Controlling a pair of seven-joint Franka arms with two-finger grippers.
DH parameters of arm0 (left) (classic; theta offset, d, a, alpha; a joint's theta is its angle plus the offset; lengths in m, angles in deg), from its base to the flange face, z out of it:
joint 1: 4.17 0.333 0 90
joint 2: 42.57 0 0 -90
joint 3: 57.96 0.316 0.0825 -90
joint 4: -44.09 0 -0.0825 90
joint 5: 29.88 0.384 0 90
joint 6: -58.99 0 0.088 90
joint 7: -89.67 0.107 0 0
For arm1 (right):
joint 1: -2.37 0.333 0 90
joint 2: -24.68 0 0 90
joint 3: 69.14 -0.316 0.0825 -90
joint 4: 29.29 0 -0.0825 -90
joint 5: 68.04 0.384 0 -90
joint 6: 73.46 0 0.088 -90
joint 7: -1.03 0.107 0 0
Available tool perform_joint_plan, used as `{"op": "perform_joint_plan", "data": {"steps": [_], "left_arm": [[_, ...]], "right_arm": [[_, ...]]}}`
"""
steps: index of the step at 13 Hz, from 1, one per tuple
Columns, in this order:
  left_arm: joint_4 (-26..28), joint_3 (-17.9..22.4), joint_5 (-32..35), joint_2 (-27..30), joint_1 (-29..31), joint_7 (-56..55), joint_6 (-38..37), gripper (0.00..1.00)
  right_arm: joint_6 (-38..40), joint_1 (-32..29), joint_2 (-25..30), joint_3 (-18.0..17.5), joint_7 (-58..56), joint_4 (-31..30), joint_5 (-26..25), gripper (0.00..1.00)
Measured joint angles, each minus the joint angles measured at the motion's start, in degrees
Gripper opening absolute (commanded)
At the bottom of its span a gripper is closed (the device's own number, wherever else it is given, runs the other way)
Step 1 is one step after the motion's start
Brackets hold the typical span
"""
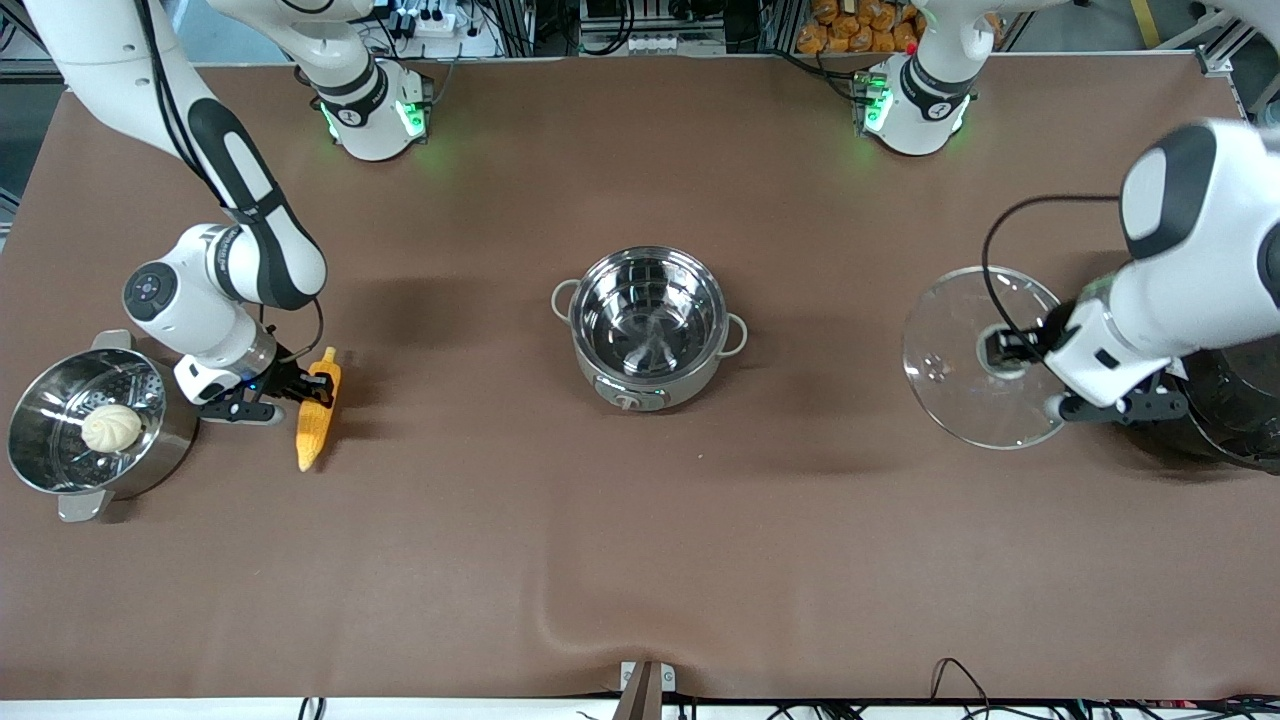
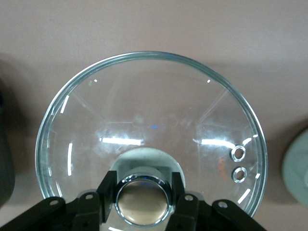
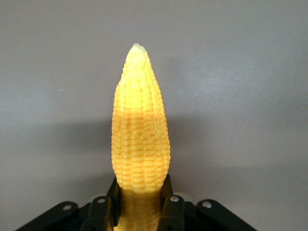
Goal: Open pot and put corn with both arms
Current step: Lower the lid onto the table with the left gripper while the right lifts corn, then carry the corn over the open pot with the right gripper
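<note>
Writing: none readable.
Pot (image 1: 650, 328): lidless on the mid-bench, empty.
Right gripper (image 1: 300, 392): jaws pinching the corn (image 1: 317, 410) beside the steamer pot (image 1: 60, 440); whether the cob touches the bench is unclear.
Left gripper (image 1: 1010, 348): jaws clamped on the glass lid (image 1: 950, 360) knob; black cooker (image 1: 1235, 410) partly hidden.

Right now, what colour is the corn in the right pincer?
Yellow-orange corn; right wrist view shows it best.

Bright, even overhead light fell on the table (image 1: 640, 560). Glare streaked the glass lid (image 2: 149, 130) just ahead of the left gripper (image 2: 143, 198), soft shadows pooled beside the pot (image 1: 650, 325), and the corn (image 3: 140, 139) glowed overexposed.
</note>
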Motion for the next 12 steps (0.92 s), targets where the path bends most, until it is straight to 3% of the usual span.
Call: {"op": "perform_joint_plan", "data": {"steps": [3, 5, 7, 12], "left_arm": [[9.99, -0.05, 0.01, -0.69, 1.65, 1.2, 12.75, 0.0], [15.28, -0.44, 0.47, -0.77, 1.58, 1.19, 18.69, 0.0], [19.42, -0.6, 2.79, -0.78, 1.48, 1.04, 23.05, 0.0], [27.68, -0.53, 3.31, -0.94, 1.53, 0.94, 29.94, 0.0]], "right_arm": [[19.57, 2.04, 2.97, -0.09, 3.71, 11.63, 0.01, 0.0], [27.79, 5.52, 4.13, -0.36, 9.29, 18.68, 0.02, 0.0], [29.08, 11.29, 4.43, -0.58, 15.59, 20.94, 0.03, 0.0], [31.73, 29.76, 7.58, -0.96, 43.95, 22.01, -1.53, 0.0]]}}
